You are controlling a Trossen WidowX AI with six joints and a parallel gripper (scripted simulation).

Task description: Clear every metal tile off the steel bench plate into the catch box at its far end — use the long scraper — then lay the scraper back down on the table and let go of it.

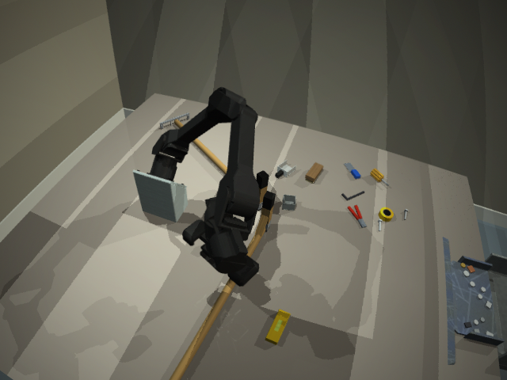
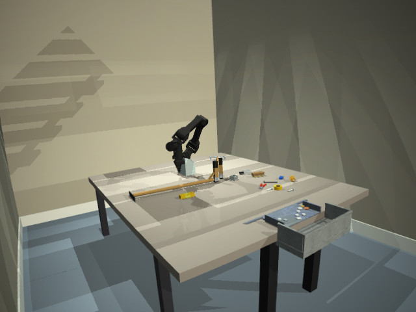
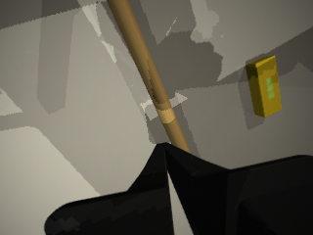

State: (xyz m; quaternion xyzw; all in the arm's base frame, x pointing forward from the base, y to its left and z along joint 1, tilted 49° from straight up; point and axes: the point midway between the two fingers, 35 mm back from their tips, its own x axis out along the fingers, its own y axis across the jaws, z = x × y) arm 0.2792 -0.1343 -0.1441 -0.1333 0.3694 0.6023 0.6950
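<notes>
The long scraper [image 1: 200,335] [image 2: 174,186] [image 3: 137,44] lies on the table, its wooden handle running from the two uprights to a dark blade [image 2: 132,195]. My gripper [image 1: 242,281] [image 2: 179,171] [image 3: 161,148] is shut and empty, pointing down beside the handle; the height of the gap is unclear. The steel bench plate [image 1: 464,302] [image 2: 282,213] lies at the table's edge with several metal tiles on it, among them a pale square one [image 1: 488,304] [image 2: 298,218]. The grey catch box [image 2: 292,240] stands at the plate's outer end.
Two black-topped uprights [image 1: 268,200] [image 2: 215,171] stand near the handle's end. A rake-headed tool [image 1: 211,155] lies behind. A yellow block [image 1: 277,327] [image 2: 186,195] [image 3: 265,88] lies near the scraper. A wooden block [image 1: 314,172], red pliers [image 1: 356,215] and yellow tape [image 1: 385,214] lie farther off.
</notes>
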